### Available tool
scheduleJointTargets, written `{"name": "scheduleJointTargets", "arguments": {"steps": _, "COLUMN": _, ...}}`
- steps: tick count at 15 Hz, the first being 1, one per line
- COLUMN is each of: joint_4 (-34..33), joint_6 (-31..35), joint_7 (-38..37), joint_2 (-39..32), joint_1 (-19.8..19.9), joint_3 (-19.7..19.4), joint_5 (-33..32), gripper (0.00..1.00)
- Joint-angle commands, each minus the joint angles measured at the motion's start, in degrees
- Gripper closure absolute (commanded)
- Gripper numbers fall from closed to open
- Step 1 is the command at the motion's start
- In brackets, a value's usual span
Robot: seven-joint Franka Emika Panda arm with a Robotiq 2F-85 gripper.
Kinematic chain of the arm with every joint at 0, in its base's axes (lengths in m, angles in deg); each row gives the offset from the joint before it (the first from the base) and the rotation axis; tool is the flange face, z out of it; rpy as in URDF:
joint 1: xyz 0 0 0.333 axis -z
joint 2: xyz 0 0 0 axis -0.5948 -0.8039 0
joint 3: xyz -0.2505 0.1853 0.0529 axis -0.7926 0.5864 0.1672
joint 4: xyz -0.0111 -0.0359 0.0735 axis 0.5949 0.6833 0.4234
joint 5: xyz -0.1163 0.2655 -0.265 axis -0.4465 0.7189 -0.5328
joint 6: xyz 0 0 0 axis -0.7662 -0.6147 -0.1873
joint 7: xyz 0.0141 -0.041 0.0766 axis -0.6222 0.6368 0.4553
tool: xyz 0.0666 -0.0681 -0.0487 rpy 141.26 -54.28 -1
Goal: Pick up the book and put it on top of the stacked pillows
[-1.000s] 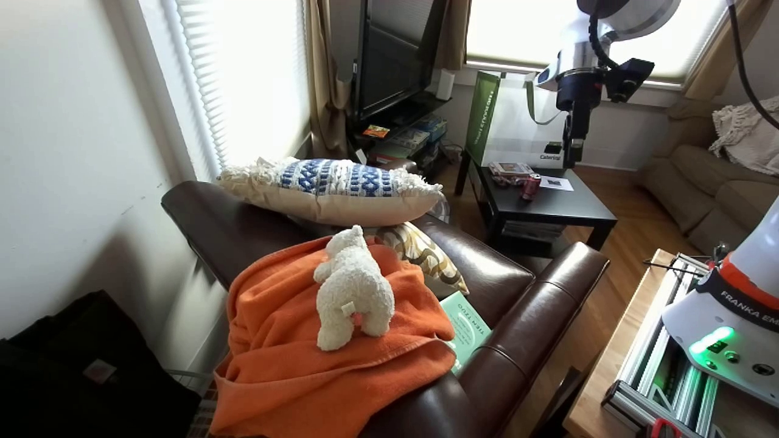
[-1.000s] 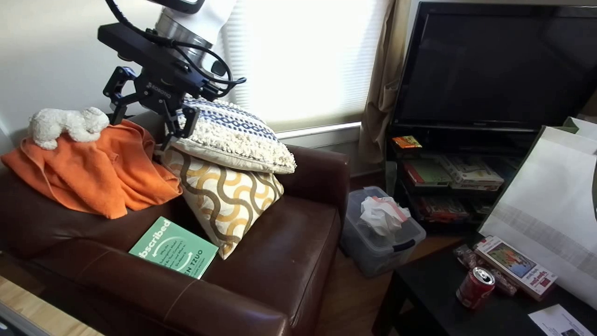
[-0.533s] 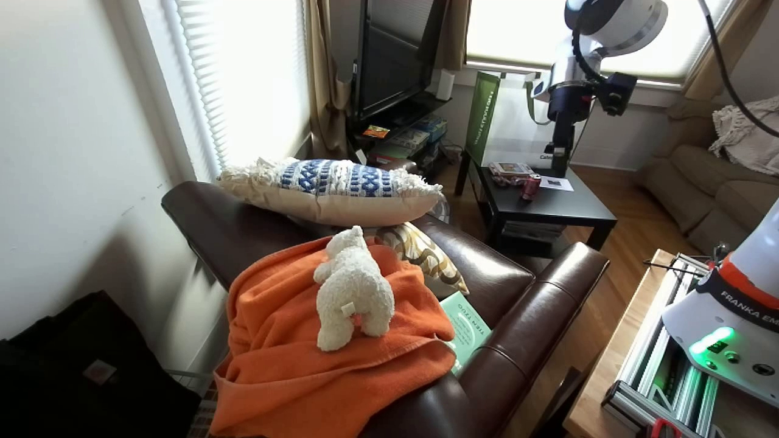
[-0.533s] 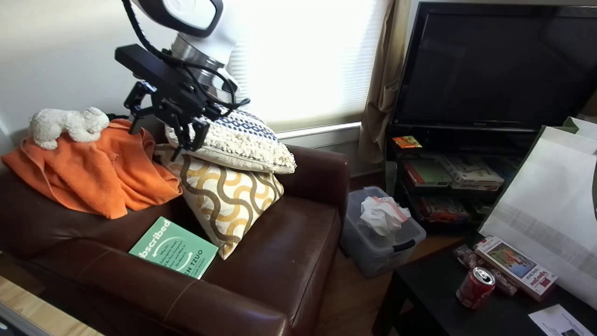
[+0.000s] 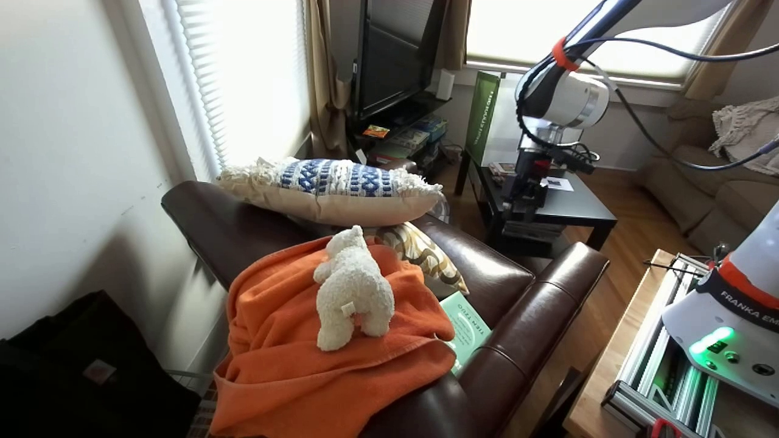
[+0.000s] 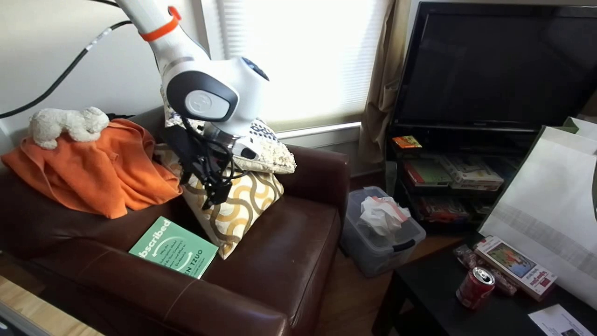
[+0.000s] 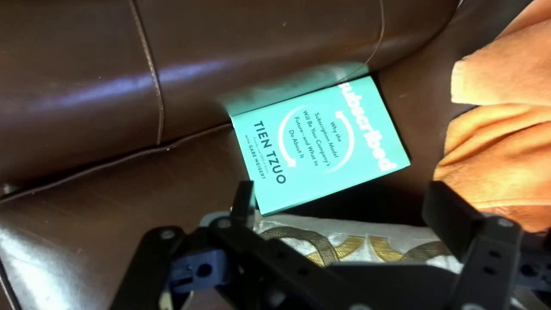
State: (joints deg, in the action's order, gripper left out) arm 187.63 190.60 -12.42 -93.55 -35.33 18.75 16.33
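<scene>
The teal-green book lies flat on the brown leather seat against the armrest, in both exterior views (image 5: 467, 331) (image 6: 175, 249) and in the wrist view (image 7: 318, 146). The blue-and-white banded pillow (image 5: 341, 198) rests on a brown-and-gold patterned pillow (image 5: 429, 258); both also show in the other exterior picture, the banded pillow (image 6: 275, 154) partly behind the arm and the patterned pillow (image 6: 249, 193) below it. My gripper (image 7: 340, 187) is open and empty, with its fingers wide apart. It hangs above the patterned pillow and the book, touching neither as far as I see, also in an exterior view (image 6: 197, 192).
The orange blanket (image 5: 274, 310) with the white plush toy (image 5: 356, 292) on it lies on the sofa beside the book. The leather armrest (image 5: 535, 328) rises along the book's edge. A black table (image 6: 429, 284) with a soda can (image 6: 475, 288) and a plastic bin (image 6: 378, 252) stand past the sofa.
My arm has come down, and the gripper has turned and dropped from in front of the banded pillow to in front of the patterned pillow. The book and pillows have not moved.
</scene>
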Motion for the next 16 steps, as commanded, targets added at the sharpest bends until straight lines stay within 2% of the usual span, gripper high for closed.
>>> {"name": "scheduleJointTargets", "arguments": {"steps": 1, "joint_4": -7.71, "joint_6": -5.6, "joint_7": -6.16, "joint_2": -10.2, "joint_1": 1.23, "joint_3": 5.59, "joint_5": -1.23, "gripper": 0.0}}
{"name": "scheduleJointTargets", "arguments": {"steps": 2, "joint_4": -2.79, "joint_6": -0.6, "joint_7": -4.88, "joint_2": -5.11, "joint_1": 2.0, "joint_3": 5.53, "joint_5": -1.0, "gripper": 0.0}}
{"name": "scheduleJointTargets", "arguments": {"steps": 6, "joint_4": -7.1, "joint_6": -3.53, "joint_7": -5.91, "joint_2": -10.24, "joint_1": 2.03, "joint_3": 7.28, "joint_5": -1.13, "gripper": 0.0}}
{"name": "scheduleJointTargets", "arguments": {"steps": 7, "joint_4": -7.74, "joint_6": -4.53, "joint_7": -6.04, "joint_2": -10.83, "joint_1": 2.97, "joint_3": 7.68, "joint_5": 0.84, "gripper": 0.0}}
{"name": "scheduleJointTargets", "arguments": {"steps": 11, "joint_4": -14.58, "joint_6": -4.34, "joint_7": -18.14, "joint_2": -19.59, "joint_1": 2.39, "joint_3": 8.44, "joint_5": 3.55, "gripper": 0.0}}
{"name": "scheduleJointTargets", "arguments": {"steps": 14, "joint_4": -19.86, "joint_6": -4.76, "joint_7": -20.56, "joint_2": -26.53, "joint_1": 3.44, "joint_3": 9.71, "joint_5": 8.01, "gripper": 0.0}}
{"name": "scheduleJointTargets", "arguments": {"steps": 16, "joint_4": -24.62, "joint_6": -4.66, "joint_7": -23.74, "joint_2": -31.89, "joint_1": 1.91, "joint_3": 10.0, "joint_5": 8.15, "gripper": 0.0}}
